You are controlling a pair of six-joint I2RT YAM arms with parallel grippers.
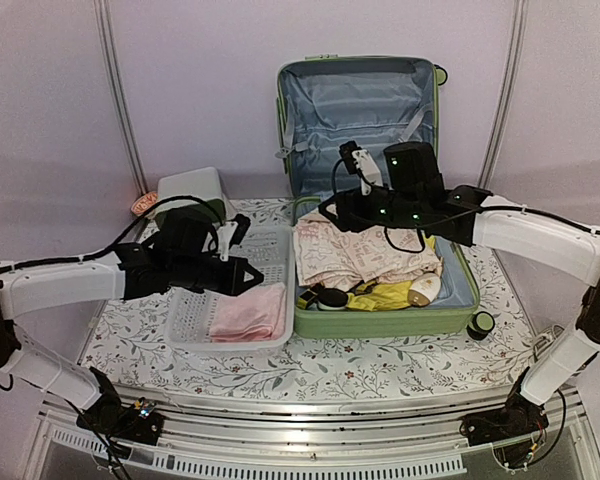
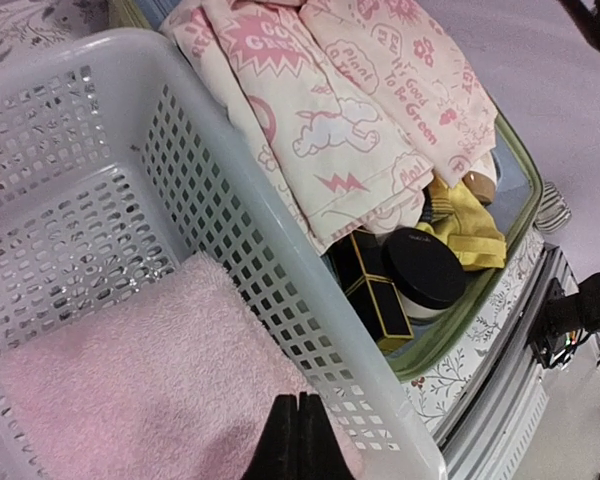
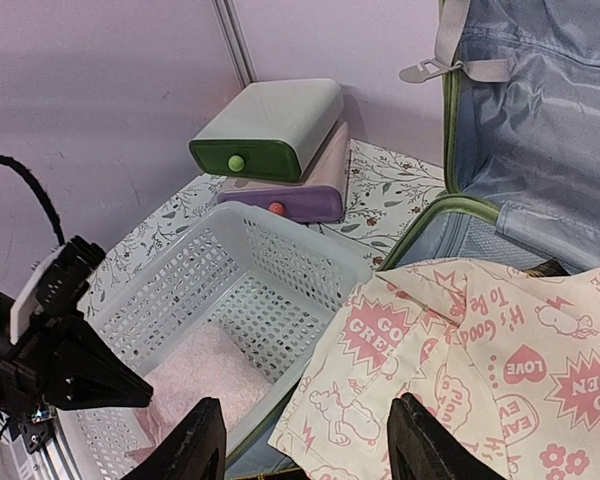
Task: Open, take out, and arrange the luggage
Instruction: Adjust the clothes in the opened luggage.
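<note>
Floral-print bench w/ lilac wall behind. Luggage point(image 1: 380, 322) sits centre-right, already open, its lid propped upright at the back w/ grey-blue lining showing. Lower half is packed w/ a cream printed garment point(image 1: 350, 255), yellow cloth point(image 2: 468, 228), a black-lidded jar point(image 2: 423, 268) + small bits. White basket point(image 1: 185, 322) stands just beside its left wall, pink towel point(image 1: 250, 312) inside. Left jaws are pressed together just above the towel, holding nothing. Right jaws are apart, hovering over the printed garment, nothing btwn them. Shell prob. stiff, smooth, bulky, too wide to pinch across, so best hold looks like the thin green rim; likely heavy-ish while full. Contents look soft & light: pinch a fold near the garment's edge.
</note>
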